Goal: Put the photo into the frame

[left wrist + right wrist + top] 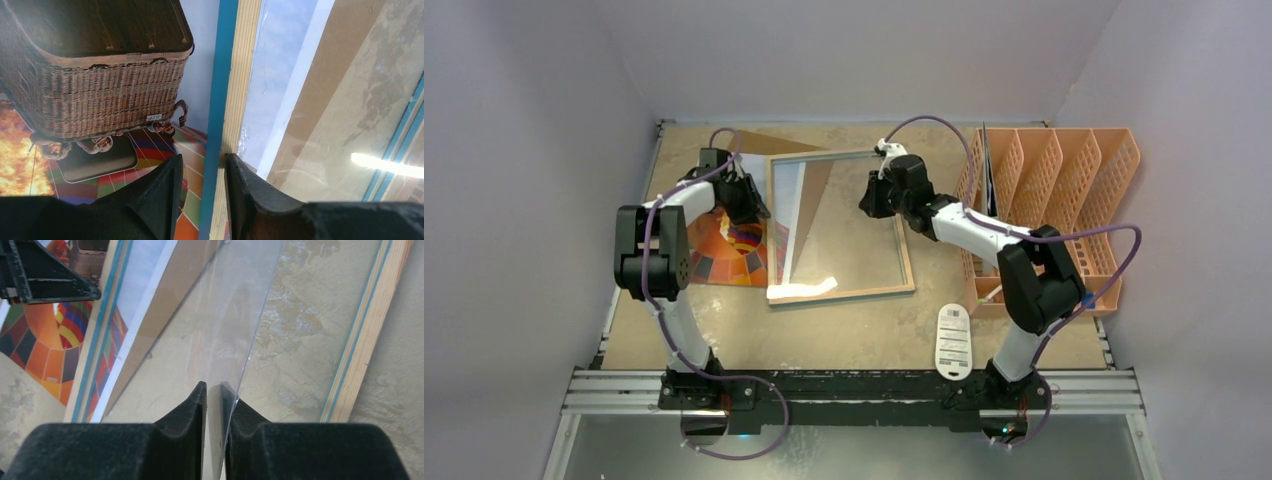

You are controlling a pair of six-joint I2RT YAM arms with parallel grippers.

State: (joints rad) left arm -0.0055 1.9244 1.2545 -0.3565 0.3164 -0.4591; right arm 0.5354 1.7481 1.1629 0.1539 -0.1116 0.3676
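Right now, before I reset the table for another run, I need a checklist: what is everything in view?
frame: one, light wood back with blue edge, table centre.
clear pane: one, transparent, within the frame.
photo: one, orange-red balloon print, left of the frame, partly under it.
backing board: one, brown, far side, partly under the frame.
file rack: one, orange, right side.
dark flat item: one, upright in the rack's leftmost slot.
white card: one, near edge, right of centre.
table: one, tan.
left gripper: one, black, astride the frame's left rail.
right gripper: one, black, closed on the clear pane's edge.
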